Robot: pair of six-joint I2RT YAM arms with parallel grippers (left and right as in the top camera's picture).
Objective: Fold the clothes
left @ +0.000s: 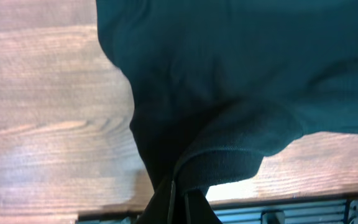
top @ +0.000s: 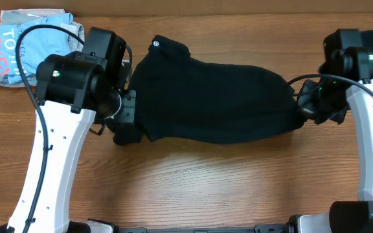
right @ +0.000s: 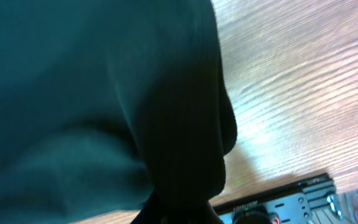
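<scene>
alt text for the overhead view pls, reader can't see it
A black T-shirt stretches across the wooden table between two white robot arms, with the jaws of the left gripper shut on its left end and those of the right gripper on its right end. A crumpled light blue and white cloth lies in the top left corner.

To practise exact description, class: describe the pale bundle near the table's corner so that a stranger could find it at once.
Take the wooden table and look to its far left corner. A crumpled bundle of cloth lies there. It is pale blue and white with printed letters, while the shirt in the middle is black.
</scene>
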